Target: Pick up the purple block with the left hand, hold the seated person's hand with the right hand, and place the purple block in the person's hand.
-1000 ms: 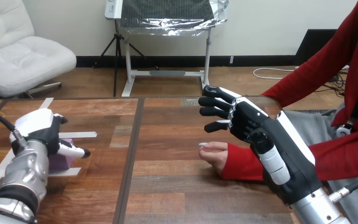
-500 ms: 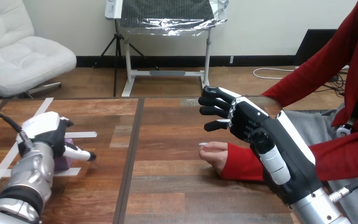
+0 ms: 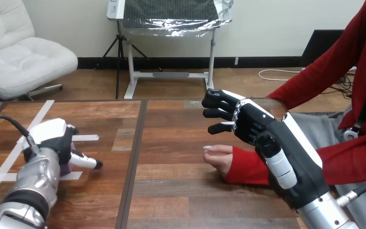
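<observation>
Head view | purple block [image 3: 65, 168] mostly hidden under left hand [image 3: 53, 139]

The purple block [image 3: 66, 168] was on the left part of the wooden table [image 3: 171, 195]. Almost all of it was covered by the robot's left hand [image 3: 52, 140], and only a small purple edge showed under that hand. The person's hand [image 3: 218, 156] rested on the table near the middle, well apart from the block. Its fingers were loosely curled and pointed to the left, and a red sleeve was at the wrist.
</observation>
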{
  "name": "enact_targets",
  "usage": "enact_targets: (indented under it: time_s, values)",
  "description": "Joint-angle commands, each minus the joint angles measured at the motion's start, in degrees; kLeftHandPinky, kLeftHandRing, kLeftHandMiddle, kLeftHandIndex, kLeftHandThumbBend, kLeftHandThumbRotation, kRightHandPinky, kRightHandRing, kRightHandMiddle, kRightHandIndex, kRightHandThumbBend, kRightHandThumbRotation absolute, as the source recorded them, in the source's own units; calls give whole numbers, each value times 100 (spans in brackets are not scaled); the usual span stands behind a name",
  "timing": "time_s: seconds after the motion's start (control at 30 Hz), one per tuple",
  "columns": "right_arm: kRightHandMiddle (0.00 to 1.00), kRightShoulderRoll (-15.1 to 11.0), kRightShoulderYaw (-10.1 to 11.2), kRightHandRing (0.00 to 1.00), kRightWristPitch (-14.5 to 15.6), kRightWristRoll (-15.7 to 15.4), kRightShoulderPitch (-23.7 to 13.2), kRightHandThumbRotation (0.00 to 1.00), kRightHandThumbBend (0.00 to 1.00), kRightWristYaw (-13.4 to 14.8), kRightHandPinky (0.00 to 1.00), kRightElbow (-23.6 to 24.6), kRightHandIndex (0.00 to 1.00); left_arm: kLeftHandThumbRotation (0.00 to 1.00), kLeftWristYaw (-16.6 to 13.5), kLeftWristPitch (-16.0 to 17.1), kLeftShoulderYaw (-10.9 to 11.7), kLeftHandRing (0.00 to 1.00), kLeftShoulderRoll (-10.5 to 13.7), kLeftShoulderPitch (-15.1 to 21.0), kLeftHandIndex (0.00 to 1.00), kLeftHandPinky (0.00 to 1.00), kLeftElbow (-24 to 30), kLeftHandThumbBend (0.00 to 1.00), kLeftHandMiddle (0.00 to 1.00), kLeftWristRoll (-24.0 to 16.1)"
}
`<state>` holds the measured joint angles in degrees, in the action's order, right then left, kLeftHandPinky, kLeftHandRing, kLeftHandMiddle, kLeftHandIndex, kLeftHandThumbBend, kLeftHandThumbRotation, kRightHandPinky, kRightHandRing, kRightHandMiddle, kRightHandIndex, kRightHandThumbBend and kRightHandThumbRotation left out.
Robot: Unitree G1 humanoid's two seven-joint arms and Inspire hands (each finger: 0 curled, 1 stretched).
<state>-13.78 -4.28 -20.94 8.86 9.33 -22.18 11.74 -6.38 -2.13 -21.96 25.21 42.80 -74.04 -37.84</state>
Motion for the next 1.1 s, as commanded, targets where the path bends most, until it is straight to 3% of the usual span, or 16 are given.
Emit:
enact_targets:
  time_s: [0.0, 0.47, 1.07]
  values:
    - [84, -9, 90, 81, -138, 122, -143, 100, 88, -28, 70, 393, 83, 42, 4, -60, -93, 91, -89, 558, 88, 87, -69, 85, 93, -25]
    - [82, 11, 95, 80, -194, 128, -97, 100, 89, -31, 68, 455, 82, 43, 303, -250, -188, 92, -221, 714, 88, 88, -167, 83, 93, -44]
    - [82, 29, 87, 79, -204, 108, -74, 100, 90, 2, 66, 465, 82, 40, 353, -400, -296, 92, -230, 812, 88, 90, -235, 81, 93, -102]
